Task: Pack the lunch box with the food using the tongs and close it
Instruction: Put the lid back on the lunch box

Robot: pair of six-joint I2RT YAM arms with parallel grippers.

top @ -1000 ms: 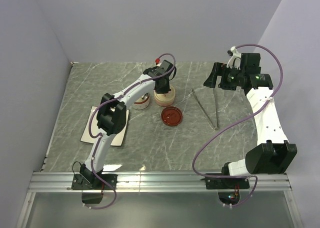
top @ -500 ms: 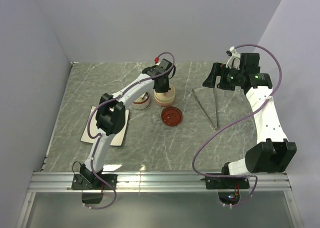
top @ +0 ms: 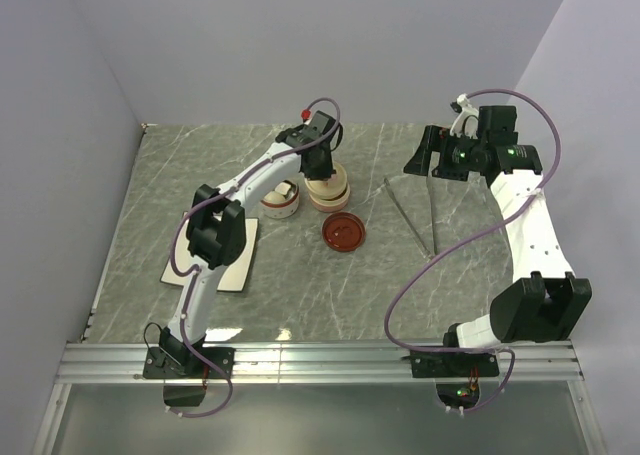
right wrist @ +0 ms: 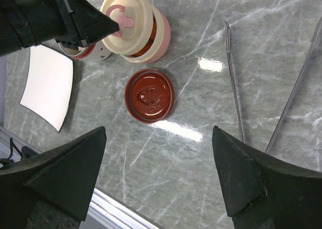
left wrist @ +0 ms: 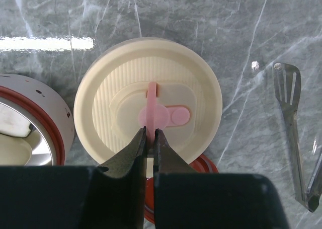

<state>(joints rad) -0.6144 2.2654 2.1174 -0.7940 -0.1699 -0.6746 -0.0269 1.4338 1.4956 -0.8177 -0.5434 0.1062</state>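
The round cream lunch box (top: pixel 328 191) stands mid-table, a cream lid (left wrist: pixel 148 103) on top of its stack. My left gripper (left wrist: pixel 150 134) reaches down to it from above, shut on the lid's pink handle (left wrist: pixel 160 115). In the right wrist view the same lunch box (right wrist: pixel 138 27) shows an orange band and a pink base. The silver tongs (top: pixel 420 215) lie flat to its right, also seen as tongs (left wrist: pixel 293 128) and tongs (right wrist: pixel 234 83). My right gripper (right wrist: pixel 159 138) hangs open and empty high over the table, right gripper (top: pixel 420 161) at the tongs' far end. Food shows in the open white container.
A red lid (top: pixel 343 232) lies just in front of the lunch box. A white container with a red rim (top: pixel 281 204) stands against its left side. A white square plate (top: pixel 232 263) lies at the front left, partly under my left arm.
My left wrist has risen a little over the lunch box, still pinching the handle. The right arm has barely moved.
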